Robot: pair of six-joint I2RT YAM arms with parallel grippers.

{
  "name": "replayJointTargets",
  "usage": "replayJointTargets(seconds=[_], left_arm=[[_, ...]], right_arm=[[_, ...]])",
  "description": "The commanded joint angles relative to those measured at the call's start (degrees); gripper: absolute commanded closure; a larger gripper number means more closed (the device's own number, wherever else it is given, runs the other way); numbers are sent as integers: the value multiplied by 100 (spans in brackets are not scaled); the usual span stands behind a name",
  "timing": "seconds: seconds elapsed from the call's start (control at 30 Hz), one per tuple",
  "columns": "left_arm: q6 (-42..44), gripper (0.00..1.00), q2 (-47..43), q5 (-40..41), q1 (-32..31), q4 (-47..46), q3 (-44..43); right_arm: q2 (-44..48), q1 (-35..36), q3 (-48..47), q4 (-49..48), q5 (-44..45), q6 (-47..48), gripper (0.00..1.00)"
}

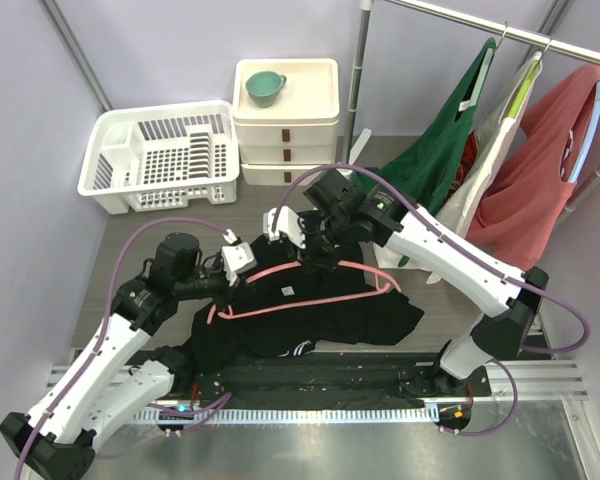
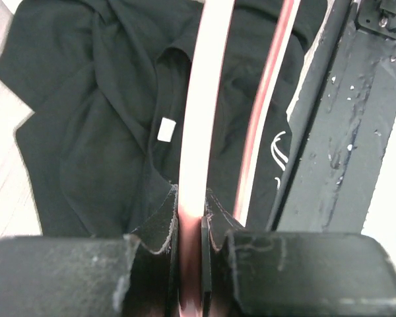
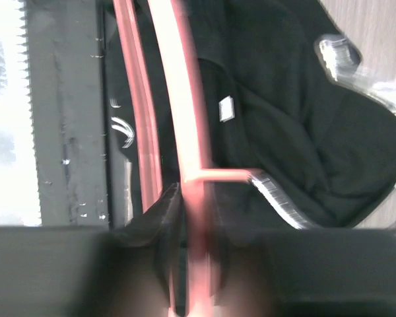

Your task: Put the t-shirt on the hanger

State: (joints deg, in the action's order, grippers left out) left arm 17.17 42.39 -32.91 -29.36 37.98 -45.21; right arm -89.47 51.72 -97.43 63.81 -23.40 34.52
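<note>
The black t-shirt point(image 1: 320, 325) lies crumpled on the table, its collar and white label point(image 2: 165, 130) facing up; it also shows in the right wrist view point(image 3: 303, 132). The pink hanger point(image 1: 320, 300) hangs just above it, held by my left gripper. My left gripper point(image 1: 246, 278) is shut on the hanger's upper bar point(image 2: 201, 99) near its left end. My right gripper point(image 1: 316, 262) is closing on the upper bar point(image 3: 178, 86) right beside the metal hook point(image 3: 277, 195). The shirt's white print point(image 2: 277, 148) peeks out past the lower bar.
A white dish rack point(image 1: 160, 155) and white drawers point(image 1: 285, 120) with a teal cup point(image 1: 265, 87) stand at the back. A dark green garment point(image 1: 445, 150) and a salmon-red garment point(image 1: 535, 170) hang on the rail at right. A black strip point(image 1: 320, 385) runs along the near edge.
</note>
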Motion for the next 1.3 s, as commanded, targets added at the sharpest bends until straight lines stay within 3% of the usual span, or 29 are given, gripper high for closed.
replayJointTargets(seconds=[0.0,0.03,0.07,0.13,0.33,0.47,0.67,0.93,1.27], left_arm=[[172,92,76,-58,-52,68,-190],[268,63,111,-110,-52,165,-181],[435,50,146,-215,-52,314,-181],[857,41,103,-243,-52,772,-146],[1543,40,-337,-339,1,712,381],[1710,40,311,-506,1,422,426],[1896,41,1008,-594,1,44,364],[2097,42,1148,-568,1,-203,768],[2063,41,1921,-761,352,-888,935]], right_arm=[[87,40,-260,-299,282,46,99],[270,48,-172,-308,379,28,99],[403,22,-32,-325,615,46,99],[1050,-22,600,-413,862,125,99],[2793,-163,2130,-492,1820,432,99],[3304,-163,2561,-282,2137,450,99],[2971,-206,2720,-360,2032,739,99],[2049,-1348,2510,-862,1092,1241,99],[1776,-1376,2351,-932,608,1417,99]])
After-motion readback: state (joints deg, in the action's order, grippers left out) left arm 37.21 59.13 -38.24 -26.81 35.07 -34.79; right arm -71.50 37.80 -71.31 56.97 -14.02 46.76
